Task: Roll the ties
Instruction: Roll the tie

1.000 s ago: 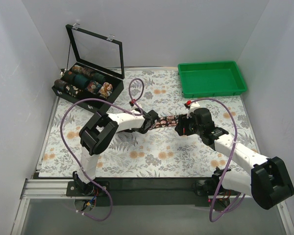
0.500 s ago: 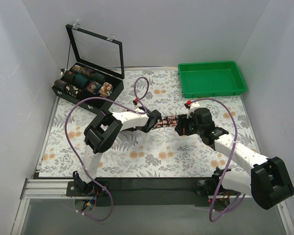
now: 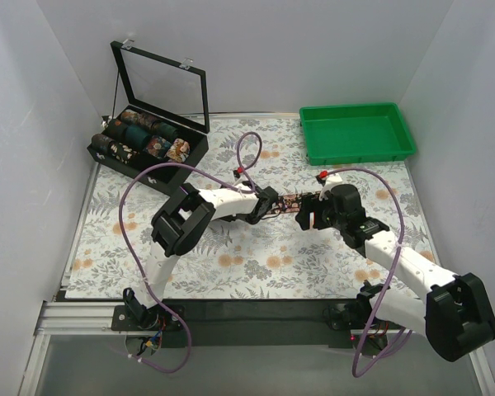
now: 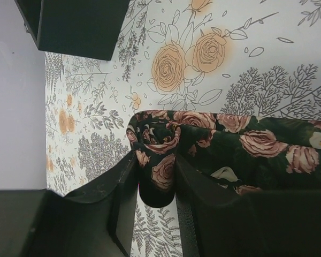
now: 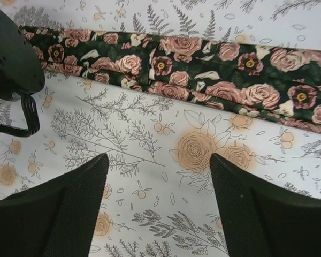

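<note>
Near side of green tray [image 3: 356, 132], mid-table [image 3: 231, 264]: tie [image 3: 293, 200] lies flat, dark with pink roses, one end curled into small roll [image 4: 158, 142]. Left pincer [image 4: 156, 184] narrowed, fingers [image 4: 125, 187] clamping that roll at tie end farther from tray. Right pincer [image 5: 160, 209] spread wide, holding nothing, hovering over table beside strip end nearer tray.

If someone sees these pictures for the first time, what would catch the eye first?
A dark rose-print tie lies across the middle of the flowered cover, its left end curled into a small roll pinched by the left gripper. The right gripper hangs open beside the strip. At the back, a black case of rolled ties stands left, a bright green tray right.
</note>
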`<state>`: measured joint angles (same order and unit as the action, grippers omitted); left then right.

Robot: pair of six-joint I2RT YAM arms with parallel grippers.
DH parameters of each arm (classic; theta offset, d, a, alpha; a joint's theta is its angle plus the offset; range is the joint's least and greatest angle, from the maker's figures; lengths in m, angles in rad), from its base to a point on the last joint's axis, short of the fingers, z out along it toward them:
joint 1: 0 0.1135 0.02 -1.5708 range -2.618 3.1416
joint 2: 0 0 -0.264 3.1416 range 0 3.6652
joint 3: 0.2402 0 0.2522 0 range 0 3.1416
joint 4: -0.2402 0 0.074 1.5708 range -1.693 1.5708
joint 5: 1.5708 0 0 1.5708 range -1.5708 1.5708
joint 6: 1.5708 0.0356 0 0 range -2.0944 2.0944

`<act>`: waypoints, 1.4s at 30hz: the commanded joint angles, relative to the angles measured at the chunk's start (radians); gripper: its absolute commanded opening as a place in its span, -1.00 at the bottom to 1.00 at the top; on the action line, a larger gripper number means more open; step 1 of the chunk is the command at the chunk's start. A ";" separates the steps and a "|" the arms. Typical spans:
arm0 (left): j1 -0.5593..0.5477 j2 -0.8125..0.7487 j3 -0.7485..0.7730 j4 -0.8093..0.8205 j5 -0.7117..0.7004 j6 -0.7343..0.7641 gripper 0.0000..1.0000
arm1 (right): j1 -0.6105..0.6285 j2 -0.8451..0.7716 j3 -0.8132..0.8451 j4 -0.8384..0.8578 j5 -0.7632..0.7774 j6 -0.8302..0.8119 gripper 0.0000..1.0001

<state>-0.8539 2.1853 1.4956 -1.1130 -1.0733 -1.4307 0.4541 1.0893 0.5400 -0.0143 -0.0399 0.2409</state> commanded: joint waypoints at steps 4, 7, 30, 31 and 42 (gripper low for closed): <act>-0.016 0.011 0.051 0.038 -0.010 0.026 -0.37 | -0.008 -0.080 -0.008 -0.024 0.101 0.001 0.48; -0.019 0.024 0.061 0.044 -0.001 0.035 -0.33 | -0.009 -0.103 -0.014 -0.033 0.127 0.001 0.57; -0.039 -0.098 -0.015 0.281 0.263 0.245 0.01 | -0.012 -0.190 -0.028 -0.059 0.167 0.006 0.68; -0.039 -0.101 -0.021 0.286 0.269 0.250 0.01 | -0.011 -0.195 -0.029 -0.058 0.172 0.005 0.72; -0.066 -0.088 -0.044 0.303 0.234 0.317 -0.32 | -0.012 -0.216 -0.028 -0.062 0.187 0.000 0.74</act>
<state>-0.8993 2.1273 1.4677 -0.8368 -0.8825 -1.1343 0.4454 0.8848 0.5095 -0.0814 0.1287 0.2424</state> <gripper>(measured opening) 0.360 0.869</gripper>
